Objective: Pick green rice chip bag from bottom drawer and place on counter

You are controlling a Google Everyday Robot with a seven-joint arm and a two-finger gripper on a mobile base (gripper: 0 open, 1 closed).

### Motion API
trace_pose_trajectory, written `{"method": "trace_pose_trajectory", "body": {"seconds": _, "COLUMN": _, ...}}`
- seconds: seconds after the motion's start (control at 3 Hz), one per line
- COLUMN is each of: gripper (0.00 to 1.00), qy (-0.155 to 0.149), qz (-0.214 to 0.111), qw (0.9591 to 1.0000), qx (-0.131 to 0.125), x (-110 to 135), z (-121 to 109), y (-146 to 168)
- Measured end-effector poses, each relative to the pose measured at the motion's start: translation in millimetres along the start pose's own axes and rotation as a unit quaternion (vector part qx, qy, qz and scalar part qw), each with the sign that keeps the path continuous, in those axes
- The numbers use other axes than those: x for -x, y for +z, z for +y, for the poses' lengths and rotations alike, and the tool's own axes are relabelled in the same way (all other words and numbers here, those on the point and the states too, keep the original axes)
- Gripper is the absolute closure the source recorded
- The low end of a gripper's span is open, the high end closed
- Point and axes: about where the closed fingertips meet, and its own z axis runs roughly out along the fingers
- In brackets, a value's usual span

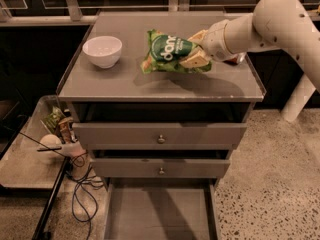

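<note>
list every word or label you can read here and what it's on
"dan" plus a fourth letter, g or o, I cannot tell which: white lettering on the round label of the green rice chip bag, which the gripper holds by its right end over the counter.
Smaller print under that word: too blurred to read.
Packets low at the left: nothing readable.
</note>
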Motion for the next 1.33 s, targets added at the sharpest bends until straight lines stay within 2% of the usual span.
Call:
{"method": "trace_pose_trajectory", "body": {"seconds": 0.33, "gripper": 1.00, "qy": 0.053, "qz": -0.034, "qw": 0.9980, "qx": 0.003, "x": 7.9, "z": 12.0, "y": 10.0}}
{"method": "trace_pose_trajectory", "body": {"seconds": 0.67, "gripper": 0.82, "qy": 0.056, "qz": -0.036, "qw": 0.9978, "qx": 0.003, "x": 9.4, "z": 12.5, "y": 10.7}}
{"method": "trace_pose_trajectory", "body": {"seconds": 1.33, "gripper": 0.36, "qy": 0.056, "qz": -0.036, "qw": 0.9978, "qx": 0.003, "x": 9.4, "z": 12.5, "y": 10.8}}
